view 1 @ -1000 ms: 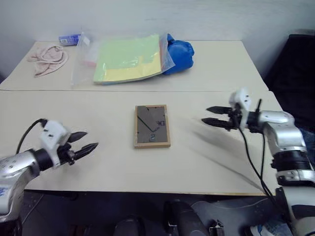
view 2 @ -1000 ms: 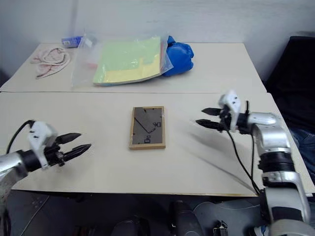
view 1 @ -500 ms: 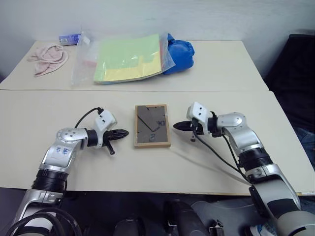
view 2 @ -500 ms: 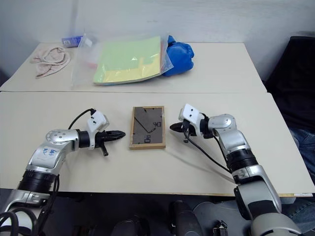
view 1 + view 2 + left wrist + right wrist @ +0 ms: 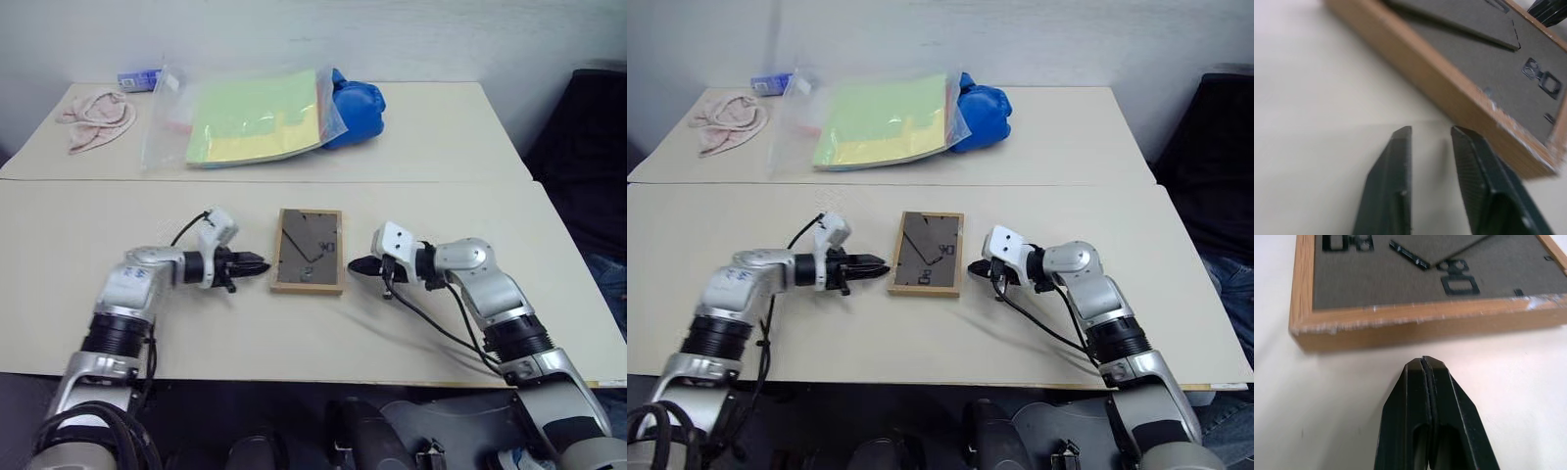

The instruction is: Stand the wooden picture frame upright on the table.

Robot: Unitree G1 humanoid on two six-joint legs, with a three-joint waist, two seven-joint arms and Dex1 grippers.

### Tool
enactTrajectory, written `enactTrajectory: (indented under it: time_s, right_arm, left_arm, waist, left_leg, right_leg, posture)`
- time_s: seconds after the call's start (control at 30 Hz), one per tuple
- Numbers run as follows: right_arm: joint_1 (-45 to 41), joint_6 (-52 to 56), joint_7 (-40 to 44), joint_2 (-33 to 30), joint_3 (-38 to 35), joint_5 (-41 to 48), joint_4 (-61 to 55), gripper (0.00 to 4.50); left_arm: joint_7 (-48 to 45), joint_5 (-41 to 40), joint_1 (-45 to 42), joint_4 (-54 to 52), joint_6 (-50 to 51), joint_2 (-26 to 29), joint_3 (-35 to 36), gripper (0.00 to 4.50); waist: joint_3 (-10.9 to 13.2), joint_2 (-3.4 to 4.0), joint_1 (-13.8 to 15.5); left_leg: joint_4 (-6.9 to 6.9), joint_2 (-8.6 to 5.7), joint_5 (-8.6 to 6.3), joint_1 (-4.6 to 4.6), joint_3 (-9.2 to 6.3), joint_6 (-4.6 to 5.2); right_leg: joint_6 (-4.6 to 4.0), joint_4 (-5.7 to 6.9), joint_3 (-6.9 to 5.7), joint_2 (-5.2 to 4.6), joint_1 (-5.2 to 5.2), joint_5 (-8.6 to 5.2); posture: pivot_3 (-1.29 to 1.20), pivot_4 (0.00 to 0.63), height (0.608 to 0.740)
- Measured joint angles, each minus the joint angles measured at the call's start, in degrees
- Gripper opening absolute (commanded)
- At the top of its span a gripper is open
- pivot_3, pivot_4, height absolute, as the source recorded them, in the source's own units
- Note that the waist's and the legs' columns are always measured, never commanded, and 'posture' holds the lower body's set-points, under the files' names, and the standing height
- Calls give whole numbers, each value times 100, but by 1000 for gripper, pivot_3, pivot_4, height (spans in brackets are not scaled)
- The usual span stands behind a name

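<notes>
One wooden picture frame lies back-up on the table between my claws — left gripper just off its edge, fingers slightly parted and holding nothing, right gripper pinched closed, empty, beside the opposite edge.

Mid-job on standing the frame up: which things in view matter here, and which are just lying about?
Belongs to the job:
- wooden picture frame, lying back-up
- table
- left gripper, jaws slightly apart
- right gripper, jaws shut

Just lying about, at the far side:
- plastic bag of green-yellow paper
- blue object
- pink cloth
- small blue pack
</notes>
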Motion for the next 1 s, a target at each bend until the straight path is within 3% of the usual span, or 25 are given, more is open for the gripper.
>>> enactTrajectory:
  time_s: [0.13, 0.27, 0.67, 0.77, 1.0]
  right_arm:
    - [-24, -463, 30, -59, 200, -231, 48, 0]
    - [-173, -781, -14, -48, 264, -366, 306, 0]
    - [-285, -1013, -195, 274, 368, -584, 585, 0]
    - [-285, -1044, -212, 316, 373, -597, 586, 0]
    - [-94, -1037, -203, 218, 349, -534, 335, 0]
  left_arm:
    - [-270, -553, -558, 603, 1789, 139, 180, 3136]
    - [-338, -737, -819, 937, 2343, 20, 232, 4369]
    - [-206, -753, -1112, 1174, 2374, -1229, 162, 4491]
    - [-200, -779, -1113, 1239, 2413, -1509, 128, 3973]
    - [-95, -845, -1135, 1666, 2540, -1495, 302, 1758]
  waist:
    - [-1, -2, -15]
    - [-2, -3, 5]
    - [-55, -5, 230]
    - [-56, -7, 216]
    - [-55, -9, 143]
  left_leg:
    - [4, -2, 0, 1, -2, 0]
    - [6, -2, 0, 3, -3, -1]
    - [9, -17, -4, 7, -18, 8]
    - [9, -17, -5, 2, -20, 9]
    - [9, -13, -5, 0, -21, 6]
  right_leg:
    - [-1, 4, 0, 0, 3, -1]
    - [-1, 5, 0, -1, 4, -1]
    - [4, -4, 1, -16, 25, -3]
    - [5, -4, 1, -15, 23, -3]
    - [5, 1, 1, -11, 16, -3]
  posture:
    - [0, 150, 740]
    - [0, 150, 740]
    - [0, 150, 740]
    - [0, 150, 740]
    - [0, 150, 740]
